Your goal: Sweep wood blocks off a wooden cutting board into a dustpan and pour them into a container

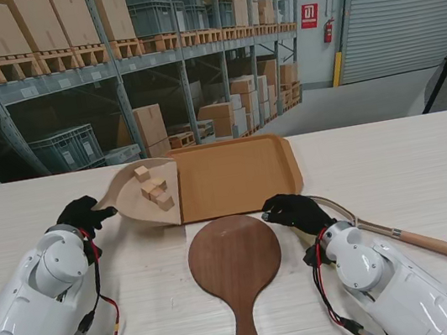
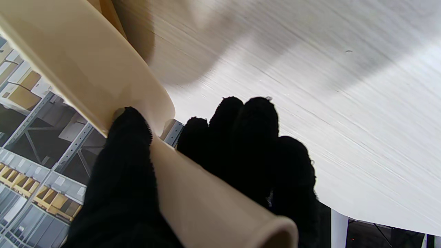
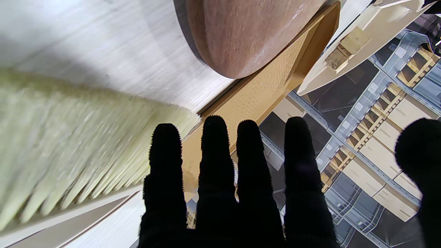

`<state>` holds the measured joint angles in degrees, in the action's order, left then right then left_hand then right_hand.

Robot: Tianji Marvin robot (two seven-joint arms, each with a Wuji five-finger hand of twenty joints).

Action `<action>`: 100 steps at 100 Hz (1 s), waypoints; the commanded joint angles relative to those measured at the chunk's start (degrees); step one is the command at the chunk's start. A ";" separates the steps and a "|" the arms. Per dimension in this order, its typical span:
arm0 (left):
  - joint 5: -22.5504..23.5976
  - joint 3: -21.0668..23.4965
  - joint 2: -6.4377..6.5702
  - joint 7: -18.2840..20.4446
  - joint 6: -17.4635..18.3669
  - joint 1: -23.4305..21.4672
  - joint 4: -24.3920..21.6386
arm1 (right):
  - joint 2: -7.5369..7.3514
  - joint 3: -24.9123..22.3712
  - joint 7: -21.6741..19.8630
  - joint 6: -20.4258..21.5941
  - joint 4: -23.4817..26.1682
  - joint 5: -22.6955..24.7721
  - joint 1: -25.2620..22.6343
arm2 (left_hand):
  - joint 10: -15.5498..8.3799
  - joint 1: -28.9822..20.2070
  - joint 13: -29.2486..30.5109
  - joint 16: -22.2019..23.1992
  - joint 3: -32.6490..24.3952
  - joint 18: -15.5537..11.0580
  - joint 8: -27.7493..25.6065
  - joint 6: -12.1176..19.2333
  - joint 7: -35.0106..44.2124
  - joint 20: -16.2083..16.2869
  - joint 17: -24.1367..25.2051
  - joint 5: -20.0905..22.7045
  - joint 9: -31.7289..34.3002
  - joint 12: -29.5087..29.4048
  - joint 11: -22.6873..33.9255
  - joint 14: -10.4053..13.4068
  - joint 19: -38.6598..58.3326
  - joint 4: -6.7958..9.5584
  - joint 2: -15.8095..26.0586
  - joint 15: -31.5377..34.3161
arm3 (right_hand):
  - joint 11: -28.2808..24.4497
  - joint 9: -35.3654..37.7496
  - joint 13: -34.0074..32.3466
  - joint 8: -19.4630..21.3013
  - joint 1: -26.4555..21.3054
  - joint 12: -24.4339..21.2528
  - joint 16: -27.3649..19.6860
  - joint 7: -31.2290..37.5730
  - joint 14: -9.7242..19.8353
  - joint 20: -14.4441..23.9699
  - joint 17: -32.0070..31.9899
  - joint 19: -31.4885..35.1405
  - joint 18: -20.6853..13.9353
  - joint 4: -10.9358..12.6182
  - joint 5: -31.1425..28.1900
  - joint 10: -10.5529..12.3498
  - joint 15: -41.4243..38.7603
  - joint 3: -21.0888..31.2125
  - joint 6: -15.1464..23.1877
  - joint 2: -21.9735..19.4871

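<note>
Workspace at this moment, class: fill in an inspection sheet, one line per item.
Surface: pale wood-grain table.
Job's things: dustpan lifted, tilted over the brown tray, wood blocks inside; cutting board bare; brush lying on the table.
Clutter: nothing seen.
Hands: left hand grips the dustpan handle; right hand open, beside the brush.
Cables: red and black wires along both arms.
Surroundings: warehouse shelving with cartons.

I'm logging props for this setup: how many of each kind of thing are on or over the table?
Dustpan: 1
Wood blocks: at least 4, bunched in the dustpan and hard to separate
Tray: 1
Cutting board: 1
Brush: 1
Total: at least 8
</note>
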<state>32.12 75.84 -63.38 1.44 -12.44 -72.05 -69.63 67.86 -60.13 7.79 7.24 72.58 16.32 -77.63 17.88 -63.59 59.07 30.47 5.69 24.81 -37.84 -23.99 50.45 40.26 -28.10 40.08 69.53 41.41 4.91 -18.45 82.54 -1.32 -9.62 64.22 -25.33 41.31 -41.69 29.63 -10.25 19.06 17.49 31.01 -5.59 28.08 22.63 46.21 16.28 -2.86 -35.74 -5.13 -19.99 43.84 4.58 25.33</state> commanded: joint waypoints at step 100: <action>5.05 -7.85 0.48 2.13 1.42 9.19 5.63 | 0.58 0.87 0.04 -0.11 0.09 -0.76 -0.30 | -19.27 -8.77 0.86 -1.79 -5.57 -5.36 3.62 -1.34 7.07 -0.81 -0.56 0.26 -0.58 -3.54 67.34 13.36 -0.66 1.51 9.27 0.96 | -0.96 0.04 0.15 0.56 -1.77 0.57 0.82 1.61 0.09 1.55 -0.36 0.98 1.51 0.75 -4.69 0.31 -0.98 1.74 0.33 -1.30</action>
<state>37.09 67.84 -62.86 2.96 -11.21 -63.55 -62.87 68.28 -59.48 8.44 6.92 72.73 15.44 -77.59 18.24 -63.59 57.65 29.01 5.74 24.35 -35.49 -24.81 51.52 40.26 -27.76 38.36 68.07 38.47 5.25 -18.45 82.27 -1.34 -8.41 64.46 -25.33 41.31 -41.69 29.63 -10.27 19.07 17.49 31.90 -5.60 28.09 22.63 46.21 16.48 -2.86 -38.96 -5.13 -19.99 44.59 4.56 25.33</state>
